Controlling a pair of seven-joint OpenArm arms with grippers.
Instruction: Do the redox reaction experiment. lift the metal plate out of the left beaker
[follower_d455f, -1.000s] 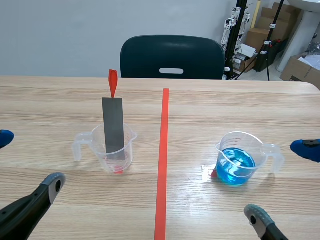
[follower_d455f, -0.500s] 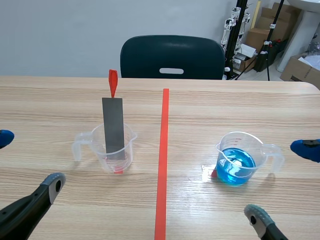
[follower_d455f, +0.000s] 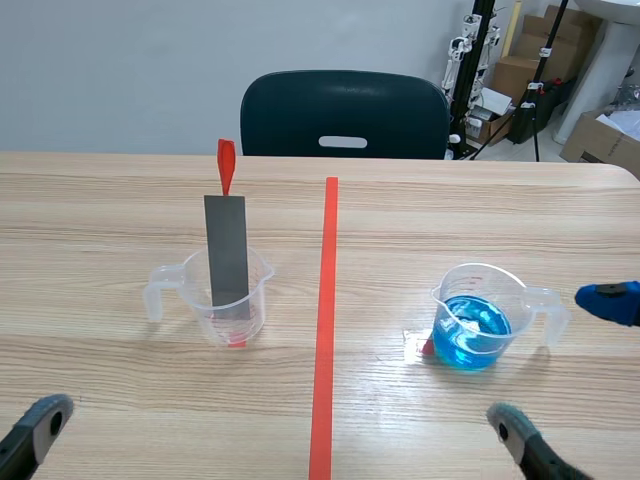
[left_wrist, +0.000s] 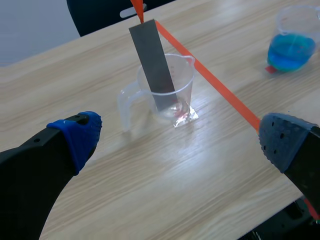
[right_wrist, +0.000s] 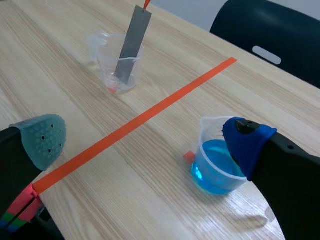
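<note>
A grey metal plate (follower_d455f: 227, 255) with a red tab on top stands upright in the clear left beaker (follower_d455f: 215, 300), left of the orange tape line. In the left wrist view the plate (left_wrist: 152, 62) and beaker (left_wrist: 167, 92) lie ahead of my open left gripper (left_wrist: 180, 145), well beyond its pads. In the scene view only one left fingertip (follower_d455f: 45, 415) shows at the near left edge. My right gripper (right_wrist: 145, 145) is open and holds nothing; the beaker of blue liquid (right_wrist: 217, 160) sits ahead of it, near its blue-padded finger.
The right beaker with blue liquid (follower_d455f: 478, 318) stands right of the tape line (follower_d455f: 324, 320). A dark chair (follower_d455f: 344, 115) sits behind the table's far edge. Boxes and stands are at the back right.
My left arm has drawn back toward the near left corner; its fingertip now shows lower and farther left. The plate, both beakers and the right arm have barely moved.
</note>
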